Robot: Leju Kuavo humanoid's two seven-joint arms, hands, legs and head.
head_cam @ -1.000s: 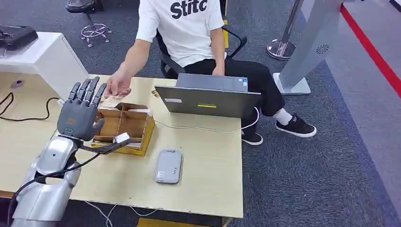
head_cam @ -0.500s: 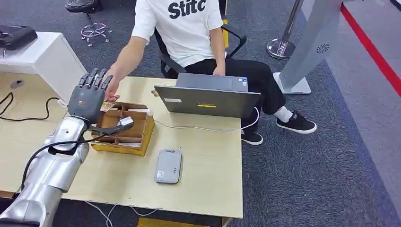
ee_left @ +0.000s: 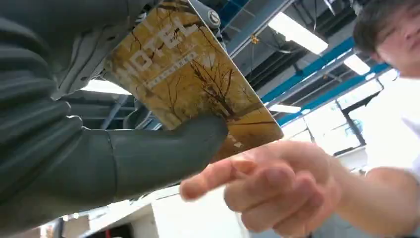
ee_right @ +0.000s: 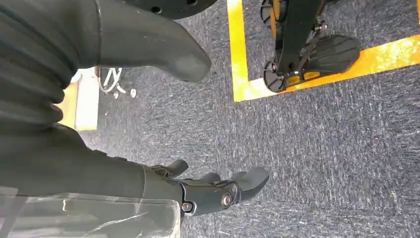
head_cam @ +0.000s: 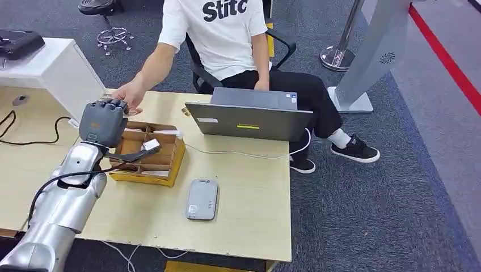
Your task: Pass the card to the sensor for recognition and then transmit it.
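1. The left hand [head_cam: 102, 122], fingers spread a second earlier, had since curled its fingers over at the far left edge of the tabletop [head_cam: 244, 198], beside the person's hand [head_cam: 129, 95].
2. In the left wrist view the thumb [ee_left: 163, 151] pressed a yellow hotel card [ee_left: 198, 84] against the fingers; the card was therefore held in the left hand, with the person's fingertips [ee_left: 237, 173] close to or touching its free end.
3. The arm had also moved away from the robot over that second, bringing the hand above the far edge of the wooden tray [head_cam: 148, 154].
4. The grey sensor [head_cam: 203, 198] lay untouched near the tabletop's front edge, well apart from the card.
5. Judged from this, the card had just been taken over; presenting it to the sensor remained to be done.
6. The right hand [ee_right: 208, 191] hung over the carpet with fingers loosely apart, holding nothing.
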